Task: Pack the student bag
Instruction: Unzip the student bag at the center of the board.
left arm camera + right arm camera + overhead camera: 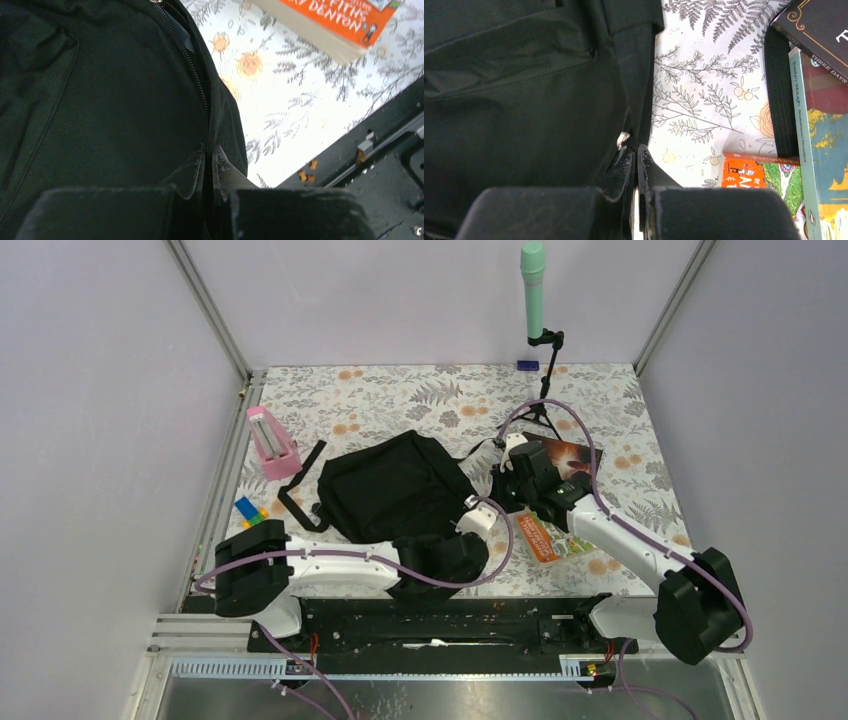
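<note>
One bag (395,495) lies mid-way on the table (400,390), three books (751,172) at its 3 o'clock, open room toward 12. Both claws are pressed tight: my left claw (210,152) on the zip seam at 5 o'clock, my right claw (633,150) on the 3 o'clock edge. Whether cloth is caught, I cannot tell.

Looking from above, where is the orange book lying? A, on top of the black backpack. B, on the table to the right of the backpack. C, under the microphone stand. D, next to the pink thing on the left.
B: the orange book lies on the table just right of the student bag.
</note>
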You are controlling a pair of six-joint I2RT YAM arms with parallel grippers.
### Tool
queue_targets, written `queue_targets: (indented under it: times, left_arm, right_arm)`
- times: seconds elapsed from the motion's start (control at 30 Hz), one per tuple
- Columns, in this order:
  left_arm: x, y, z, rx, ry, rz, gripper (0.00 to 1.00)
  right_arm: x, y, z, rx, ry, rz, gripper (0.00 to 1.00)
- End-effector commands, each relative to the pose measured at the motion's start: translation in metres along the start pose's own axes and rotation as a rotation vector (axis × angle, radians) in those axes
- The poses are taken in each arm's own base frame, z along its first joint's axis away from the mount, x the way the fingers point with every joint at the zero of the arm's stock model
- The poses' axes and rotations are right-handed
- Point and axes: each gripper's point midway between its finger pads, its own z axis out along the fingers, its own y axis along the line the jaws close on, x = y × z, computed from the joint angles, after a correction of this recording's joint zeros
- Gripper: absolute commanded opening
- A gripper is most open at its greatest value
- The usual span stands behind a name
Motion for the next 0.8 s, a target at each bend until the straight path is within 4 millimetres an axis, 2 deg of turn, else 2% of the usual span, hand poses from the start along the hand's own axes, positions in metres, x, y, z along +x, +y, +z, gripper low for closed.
queue_targets:
  times: [0.0,0.2,0.33,0.77]
  left_arm:
    - [-0.001,-0.009,-0.019,0.036,-0.073,-0.005,0.00]
    - [0.012,-0.015,-0.032,0.068,-0.087,0.015,0.00]
    - [0.012,-0.017,-0.038,0.077,-0.105,0.003,0.00]
    - [-0.008,-0.029,-0.053,0.106,-0.187,-0.021,0.00]
  right_arm:
    - [-0.033,-0.003,0.008,0.039,-0.062,-0.021,0.00]
    - [-0.046,-0.017,0.029,0.133,-0.049,-0.052,0.00]
    - [-0.057,-0.015,0.041,0.129,-0.056,-0.062,0.00]
    - [-0.104,-0.001,0.087,0.100,-0.124,-0.043,0.00]
